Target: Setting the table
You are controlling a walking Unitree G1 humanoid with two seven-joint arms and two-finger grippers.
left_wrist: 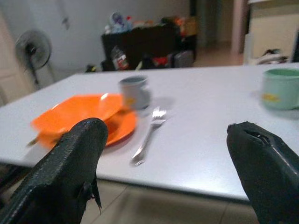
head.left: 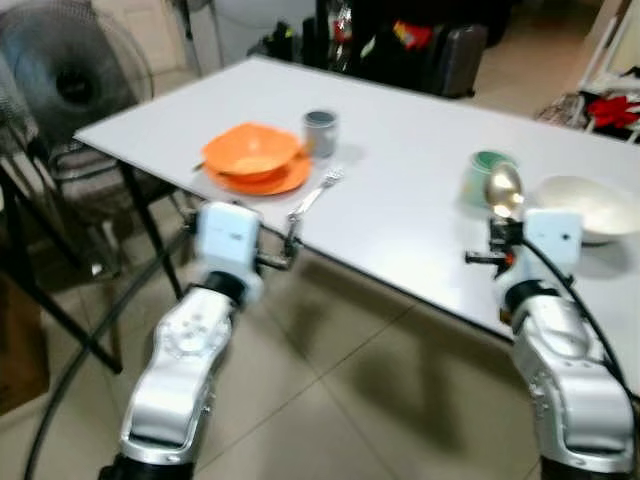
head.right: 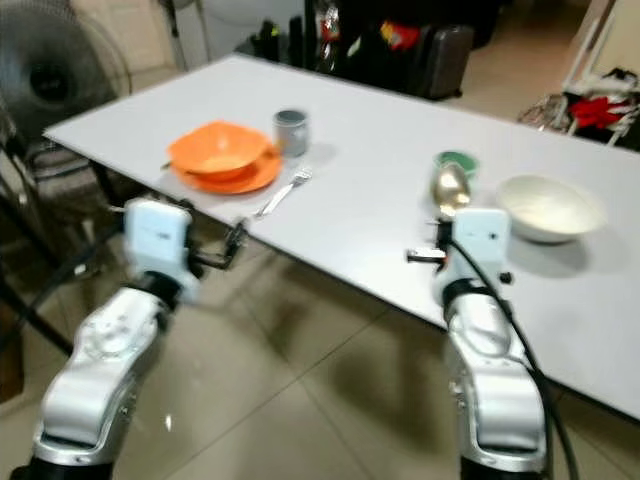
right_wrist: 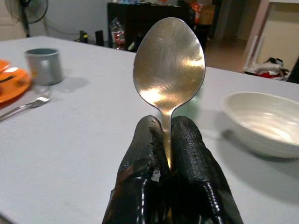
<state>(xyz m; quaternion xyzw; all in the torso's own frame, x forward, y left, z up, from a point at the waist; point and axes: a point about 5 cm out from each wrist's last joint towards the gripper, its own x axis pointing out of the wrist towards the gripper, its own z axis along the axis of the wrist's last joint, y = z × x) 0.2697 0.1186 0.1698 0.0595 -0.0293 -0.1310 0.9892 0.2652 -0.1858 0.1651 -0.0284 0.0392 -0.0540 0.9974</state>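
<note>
Right wrist view: the right gripper (right_wrist: pixel 167 140) clamps a shiny metal spoon (right_wrist: pixel 168 63) upright; the left gripper (left_wrist: pixel 163 154) stands spread near the white table (head.left: pixel 400 215).

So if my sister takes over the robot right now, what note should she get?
Right hand: shut on the spoon, held upright at the table edge.
Left hand: open, empty, near the fork's handle.
Done: orange bowl sits on the orange plate, grey cup behind it, fork on their right.
Over by the spoon: white bowl and green cup.
Left: probably lay the spoon by the white bowl.
</note>
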